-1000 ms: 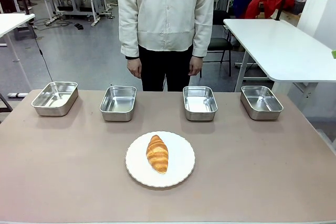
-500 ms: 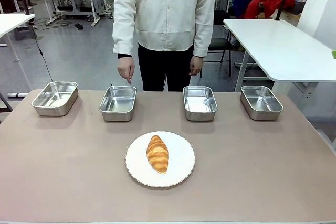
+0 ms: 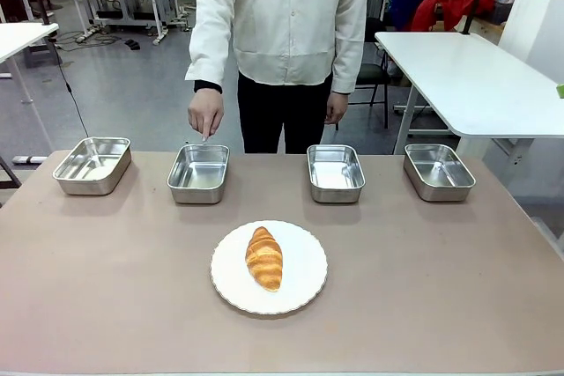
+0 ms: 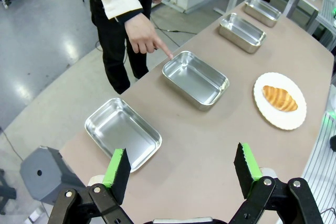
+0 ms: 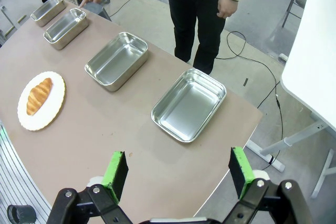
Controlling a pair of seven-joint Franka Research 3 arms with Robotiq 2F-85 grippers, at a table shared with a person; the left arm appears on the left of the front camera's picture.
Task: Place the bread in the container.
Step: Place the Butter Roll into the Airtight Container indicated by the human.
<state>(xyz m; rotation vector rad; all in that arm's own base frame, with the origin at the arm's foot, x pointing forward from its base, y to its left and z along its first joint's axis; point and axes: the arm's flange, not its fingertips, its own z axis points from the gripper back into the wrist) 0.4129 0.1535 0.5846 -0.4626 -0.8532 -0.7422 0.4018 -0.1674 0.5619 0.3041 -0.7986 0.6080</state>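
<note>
The bread (image 3: 263,257) is lying on your white plate (image 3: 304,272); the person's hand (image 3: 205,115) is pointing at the container (image 3: 198,173) beyond the plate's left; your left gripper (image 4: 181,153) and right gripper (image 5: 177,153) are both gaping, empty.

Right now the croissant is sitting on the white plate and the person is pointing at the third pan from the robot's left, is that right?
Not quite. The person's hand points at the second pan from the robot's left, not the third; the front view shows this. The croissant does sit on the white plate, as you said.
</note>
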